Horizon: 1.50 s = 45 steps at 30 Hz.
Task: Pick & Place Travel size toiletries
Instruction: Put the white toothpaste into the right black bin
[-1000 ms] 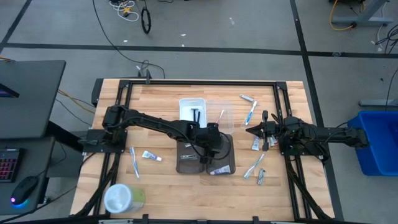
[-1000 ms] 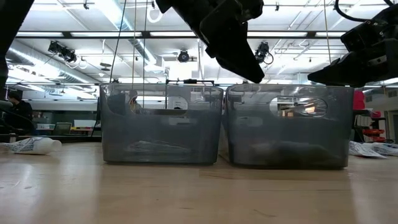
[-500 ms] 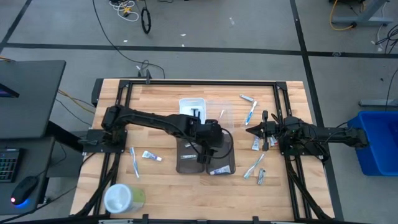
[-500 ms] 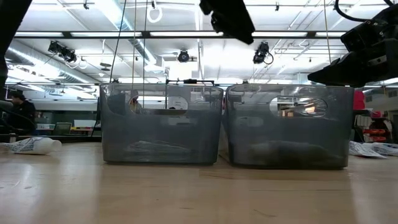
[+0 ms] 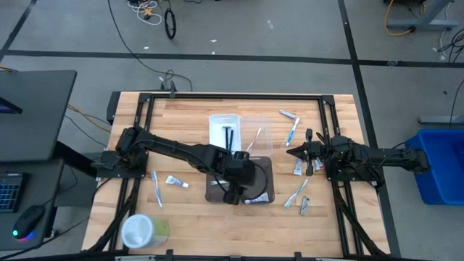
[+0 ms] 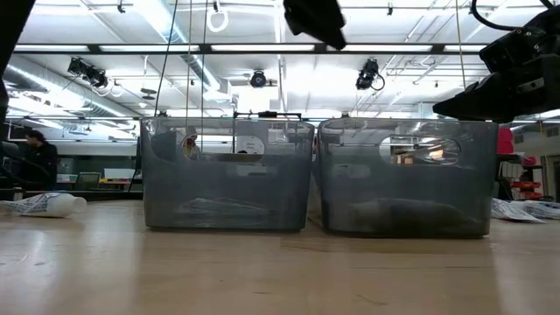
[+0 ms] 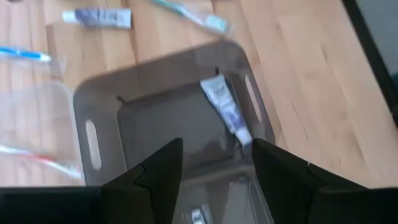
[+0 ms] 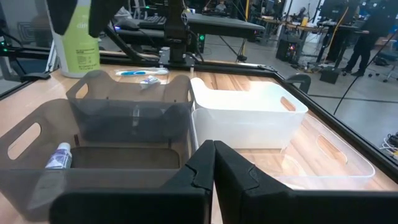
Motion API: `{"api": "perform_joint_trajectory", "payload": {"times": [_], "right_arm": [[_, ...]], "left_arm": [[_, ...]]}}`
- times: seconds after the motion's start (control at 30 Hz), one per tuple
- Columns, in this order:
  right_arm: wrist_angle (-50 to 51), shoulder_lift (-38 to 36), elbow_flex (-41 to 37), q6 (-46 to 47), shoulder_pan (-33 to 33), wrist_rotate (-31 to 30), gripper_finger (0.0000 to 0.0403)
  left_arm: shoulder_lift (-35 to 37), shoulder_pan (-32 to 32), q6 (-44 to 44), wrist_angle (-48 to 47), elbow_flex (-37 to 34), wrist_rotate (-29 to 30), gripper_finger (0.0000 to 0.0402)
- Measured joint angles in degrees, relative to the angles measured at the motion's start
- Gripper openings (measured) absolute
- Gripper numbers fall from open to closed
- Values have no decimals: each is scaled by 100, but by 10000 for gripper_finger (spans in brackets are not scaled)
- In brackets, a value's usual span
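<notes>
My left gripper [image 5: 235,194] [image 7: 215,167] is open and empty above the near end of the grey trays [image 5: 265,172]. A white tube with blue marks [image 7: 225,115] [image 5: 255,198] lies flat on the floor of the right-hand grey tray. My right gripper [image 5: 293,152] [image 8: 214,163] is shut and empty, hovering right of the trays. Loose toiletries lie on the table: a toothbrush [image 5: 156,188] and a tube [image 5: 176,182] at the left, and tubes [image 5: 299,167] and toothbrushes [image 5: 296,193] at the right. Black sticks [image 5: 229,134] lie in the white tray [image 5: 217,122].
A clear tray [image 5: 262,130] with a red-marked toothbrush [image 5: 255,136] stands right of the white tray. A big white-and-green container [image 5: 141,230] stands at the near left corner. A tube [image 5: 288,114] and a toothbrush [image 5: 292,131] lie at the far right. Black rails frame the table.
My left gripper has risen above the grey trays and gone toward the table's near edge. The tube in the grey tray has stayed where it was. My right arm has kept still.
</notes>
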<state>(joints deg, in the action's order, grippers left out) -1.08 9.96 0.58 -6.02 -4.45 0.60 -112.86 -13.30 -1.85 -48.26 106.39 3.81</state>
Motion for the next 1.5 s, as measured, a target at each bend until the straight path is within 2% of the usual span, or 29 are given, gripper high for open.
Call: {"api": "perform_joint_trajectory", "payload": {"times": [0.2, 0.53, 0.83, 1.1, 1.5], "right_arm": [[4, 0, 0, 0, 0, 0, 14], [-1, 39, 0, 0, 0, 4, 13], [2, 59, 0, 0, 0, 0, 13], [6, 59, 0, 0, 0, 0, 13], [2, 59, 0, 0, -1, 0, 13]], "left_arm": [[272, -19, -37, -584, -137, 1, 201], [1755, -15, 149, 38, -2163, 115, 201], [2840, -15, 203, 17, -3402, 193, 201], [2981, -48, 362, -16, -4029, 204, 201], [2972, -130, 634, 184, -5129, -325, 201]]}}
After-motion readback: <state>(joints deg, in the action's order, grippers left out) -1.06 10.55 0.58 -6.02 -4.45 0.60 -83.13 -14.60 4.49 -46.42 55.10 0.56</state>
